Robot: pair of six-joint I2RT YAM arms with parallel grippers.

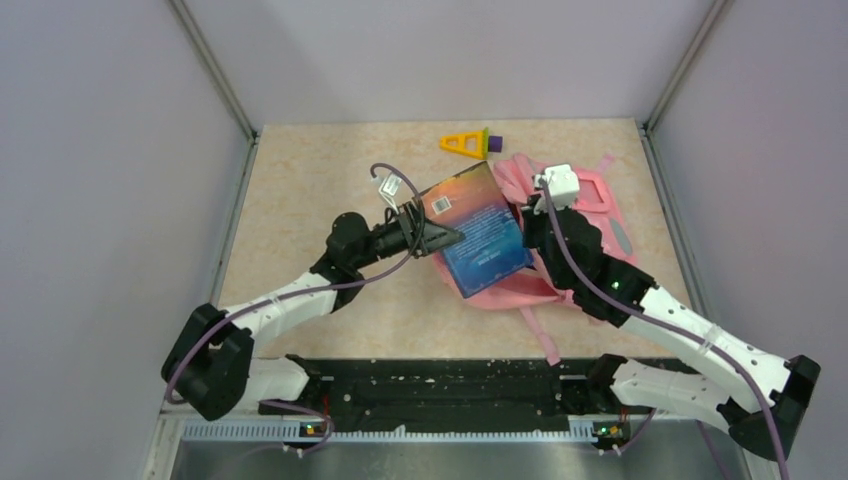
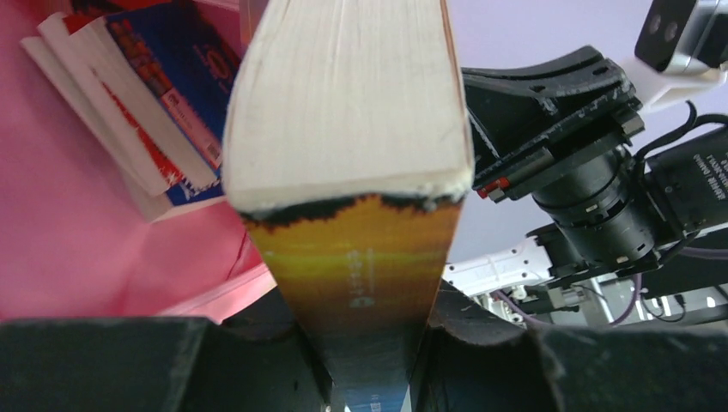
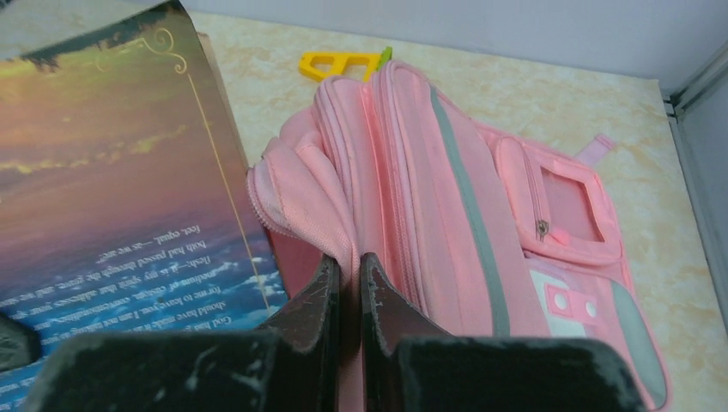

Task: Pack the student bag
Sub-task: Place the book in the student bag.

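Note:
The student bag [image 1: 592, 196] is a pink fabric backpack lying at the right of the table, its main opening facing left. My right gripper [image 3: 348, 268] is shut on the pink edge of that opening [image 3: 296, 184]. My left gripper [image 2: 365, 343] is shut on a thick book [image 1: 480, 228] with an orange and blue cover, gripping it by the spine [image 2: 356, 266]. The book lies tilted, partly over the bag's opening. Inside the pink bag [image 2: 60, 223] several red, white and blue books show.
A yellow triangular toy with a purple and green end [image 1: 468, 143] lies on the beige tabletop [image 1: 310, 190] beyond the bag. A pink strap [image 1: 545, 335] trails toward the near edge. Grey walls close the table on three sides.

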